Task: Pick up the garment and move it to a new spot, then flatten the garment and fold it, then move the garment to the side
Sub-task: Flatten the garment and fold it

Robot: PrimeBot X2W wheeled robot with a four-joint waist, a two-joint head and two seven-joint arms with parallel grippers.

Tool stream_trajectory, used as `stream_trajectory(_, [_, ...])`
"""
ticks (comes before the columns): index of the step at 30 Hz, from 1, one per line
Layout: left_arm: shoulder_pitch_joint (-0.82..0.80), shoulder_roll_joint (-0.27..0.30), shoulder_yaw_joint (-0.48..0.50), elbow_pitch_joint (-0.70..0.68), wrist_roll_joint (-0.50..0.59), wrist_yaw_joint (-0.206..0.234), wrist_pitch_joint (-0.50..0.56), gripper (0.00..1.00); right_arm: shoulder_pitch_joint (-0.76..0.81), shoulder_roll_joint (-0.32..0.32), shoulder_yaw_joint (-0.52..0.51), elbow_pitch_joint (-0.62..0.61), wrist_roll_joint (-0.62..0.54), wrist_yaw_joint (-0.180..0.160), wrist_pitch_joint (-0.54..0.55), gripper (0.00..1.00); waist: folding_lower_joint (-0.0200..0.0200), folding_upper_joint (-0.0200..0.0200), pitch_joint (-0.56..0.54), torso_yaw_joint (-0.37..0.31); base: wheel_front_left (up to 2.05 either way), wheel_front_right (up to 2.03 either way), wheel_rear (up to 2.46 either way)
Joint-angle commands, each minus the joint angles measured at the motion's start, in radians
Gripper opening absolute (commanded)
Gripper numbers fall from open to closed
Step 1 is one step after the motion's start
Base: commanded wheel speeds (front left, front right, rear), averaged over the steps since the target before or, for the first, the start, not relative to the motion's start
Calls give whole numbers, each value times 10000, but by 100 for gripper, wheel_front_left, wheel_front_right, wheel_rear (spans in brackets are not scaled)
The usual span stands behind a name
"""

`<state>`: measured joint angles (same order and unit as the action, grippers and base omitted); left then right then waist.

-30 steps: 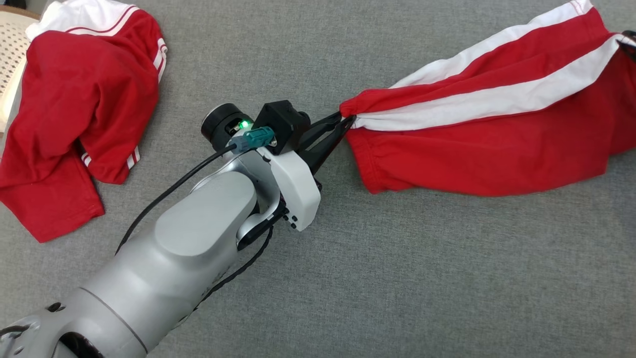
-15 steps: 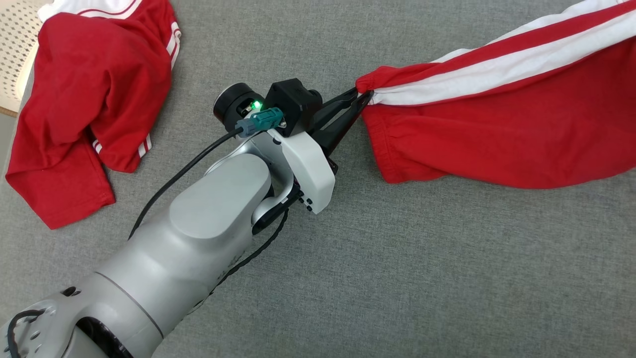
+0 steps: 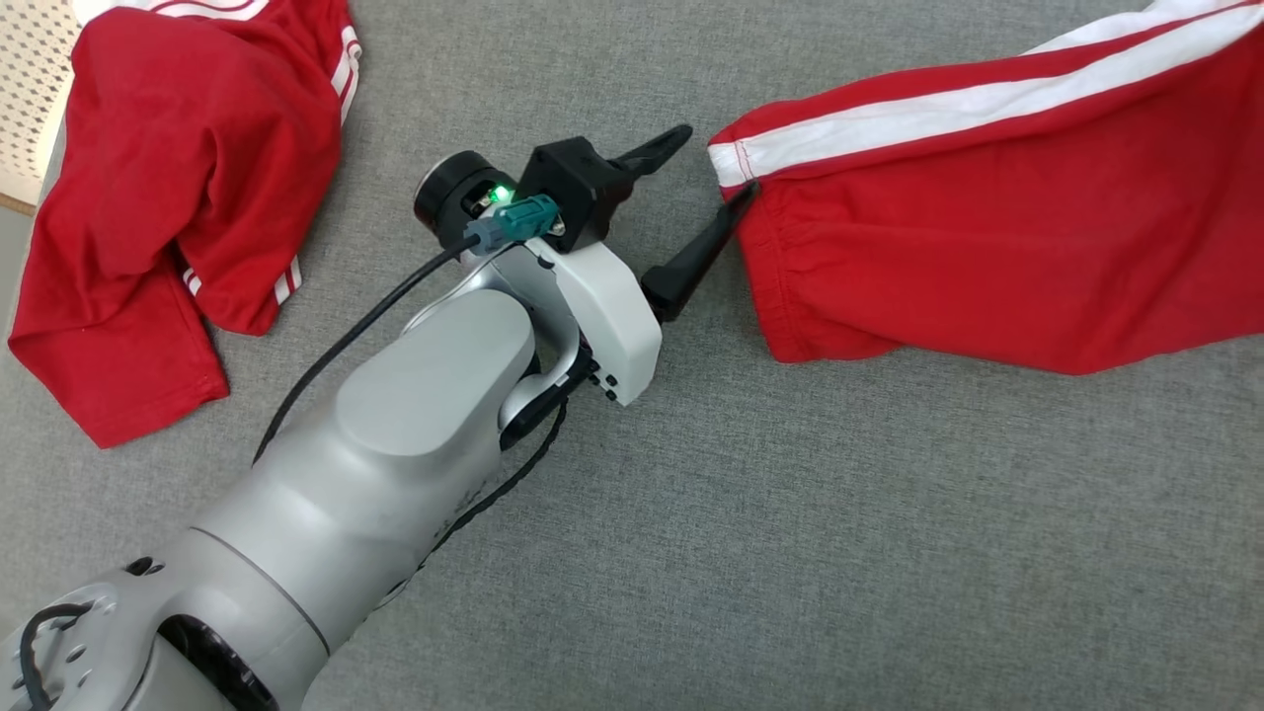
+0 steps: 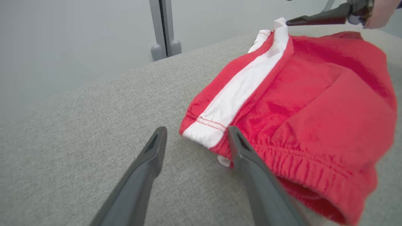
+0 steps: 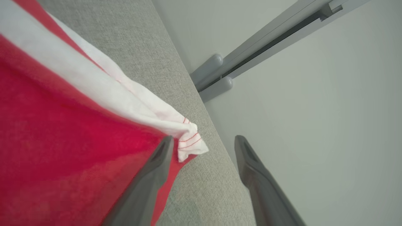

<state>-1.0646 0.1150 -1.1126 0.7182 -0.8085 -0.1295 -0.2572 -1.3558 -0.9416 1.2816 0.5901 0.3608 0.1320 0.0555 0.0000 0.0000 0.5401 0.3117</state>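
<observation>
Red garment (image 3: 987, 247) hem lies beside the spread left gripper (image 3: 718, 159).

The left claw (image 3: 719, 160), clamped on the garment's (image 3: 987, 247) corner a moment ago, has spread its fingers and let go (the striped corner now lies flat just past its tips).

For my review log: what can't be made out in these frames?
Red shorts: far end cut off by the head view's right edge.
Crumpled red garment: partly past the head view's top and left edges; type unclear.
Right gripper: contact with the shorts unclear in the right wrist view; cloth blurred.
</observation>
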Motion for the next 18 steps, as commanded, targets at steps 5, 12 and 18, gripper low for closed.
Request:
stream_trajectory(5, [45, 133, 345, 255, 78, 117, -74, 100, -11, 293, -117, 820, 565, -25, -637, 100, 0, 0, -263, -212, 0, 0, 0])
stream_trajectory(12, [616, 511, 1139, 279, 214, 462, -85, 100, 888, 1286, -1551, 2386, 1697, -23, -2210, 100, 0, 0, -1101, -704, 0, 0, 0])
stream_trajectory(18, [1613, 975, 2656, -448, 485, 922, -75, 100, 2142, 2461, -3429, 3412, 2603, -23, -3141, 100, 0, 0, -2054, -1186, 0, 0, 0])
